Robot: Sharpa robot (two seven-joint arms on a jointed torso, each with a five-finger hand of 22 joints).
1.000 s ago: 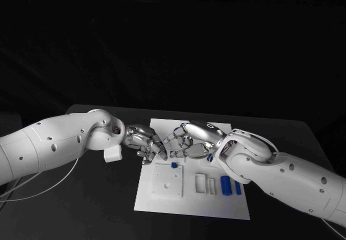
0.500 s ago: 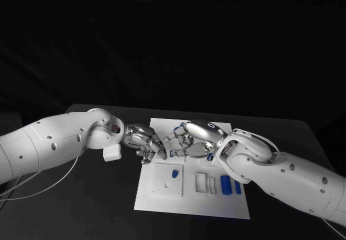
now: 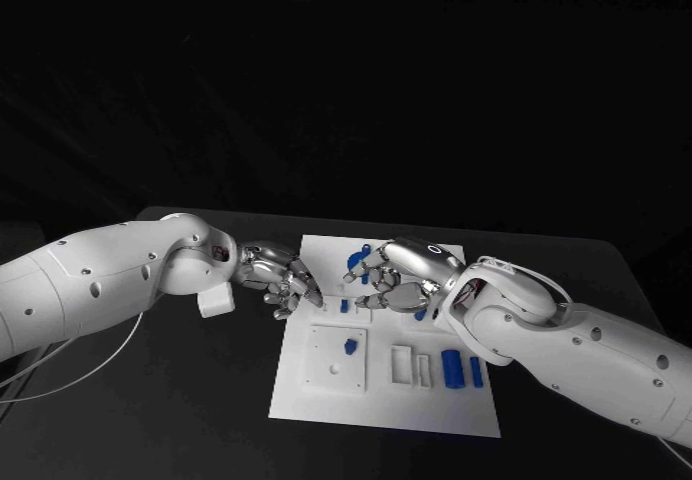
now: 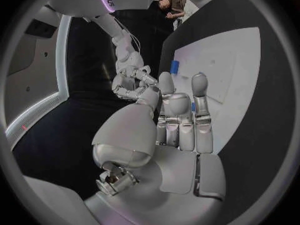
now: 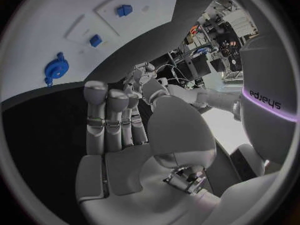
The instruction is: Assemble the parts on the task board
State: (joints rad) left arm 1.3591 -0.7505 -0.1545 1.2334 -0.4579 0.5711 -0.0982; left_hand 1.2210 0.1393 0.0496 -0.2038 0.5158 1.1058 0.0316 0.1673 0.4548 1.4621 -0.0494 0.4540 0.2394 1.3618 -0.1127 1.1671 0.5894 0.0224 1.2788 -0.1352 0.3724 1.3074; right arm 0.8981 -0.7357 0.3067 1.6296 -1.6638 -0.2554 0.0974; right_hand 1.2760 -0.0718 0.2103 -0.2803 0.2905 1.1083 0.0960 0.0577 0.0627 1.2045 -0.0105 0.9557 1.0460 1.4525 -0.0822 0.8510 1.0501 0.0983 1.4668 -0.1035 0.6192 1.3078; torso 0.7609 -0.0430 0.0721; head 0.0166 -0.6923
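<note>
The white task board (image 3: pixel 433 410) lies mid-table. My left hand (image 3: pixel 283 285) hovers at its left edge, fingers partly curled and holding nothing; its fingers (image 4: pixel 181 115) point over the board. My right hand (image 3: pixel 389 276) hangs over the board's far part, fingers partly curled and empty (image 5: pixel 109 115). A round blue part (image 3: pixel 356 260) (image 5: pixel 56 69) lies on the board just beyond its fingertips. A small blue part (image 3: pixel 351 346) stands in the raised square block (image 3: pixel 332 372). Another small blue part (image 3: pixel 345 306) sits between the hands. A blue cylinder (image 3: pixel 451 369) and a thin blue bar (image 3: pixel 475 371) lie on the right.
A white slotted holder (image 3: pixel 410 366) stands on the board beside the cylinder. Bare black table (image 3: pixel 202 400) lies left of the board under my left forearm, and my right forearm (image 3: pixel 577 350) crosses the board's right side.
The hands, close together over the board a second ago, have drawn slightly apart. The small blue part shifted from the block's far edge onto the block.
</note>
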